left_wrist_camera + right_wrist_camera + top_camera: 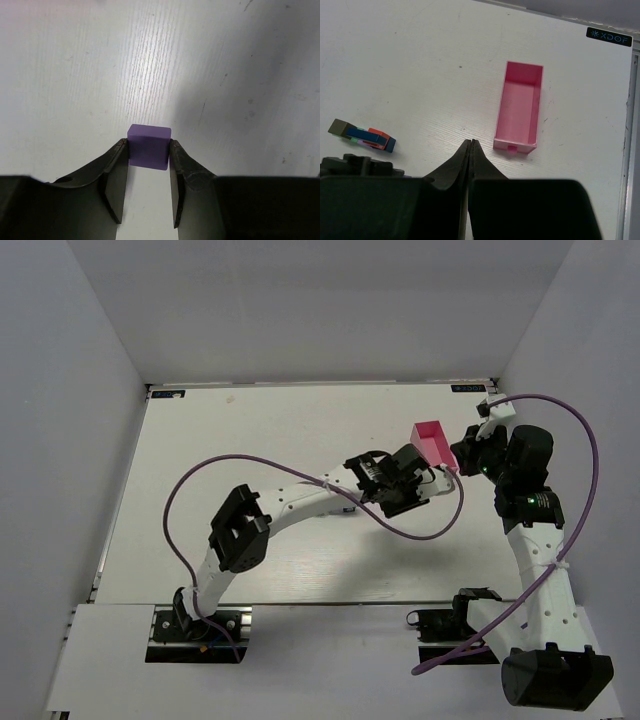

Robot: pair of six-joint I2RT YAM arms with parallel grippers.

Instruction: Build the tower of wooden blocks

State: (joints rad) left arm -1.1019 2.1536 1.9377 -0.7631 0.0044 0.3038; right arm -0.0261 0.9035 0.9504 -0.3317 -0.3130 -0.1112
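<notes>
Between the fingertips of the left pincer (148, 146) sits one purple block (149, 150). The pincer is clenched on it: each inner finger face presses flat against an opposite side of the block, and the block stands square, not tilted. Whether its underside touches the tabletop (150, 60) cannot be determined from the left wrist view. In the top view, this pincer is positioned just beside the pink tray (517, 105), at the tray's near-left side.

The right pincer (470, 143) is clenched tip to tip and grasps no object. In the right wrist view its tips point at the tabletop just left of the tray's near short wall, apart from it. In the top view it sits close to the tray's right side.

The wood block cluster (365, 136) lies on the tabletop well to the left of the tray in the right wrist view. Visible parts: a brown block at the end farthest from the tray, a dark blue block on top, a red-orange block partly hidden behind it, and green and purple edges beneath. The cluster touches neither pincer.
</notes>
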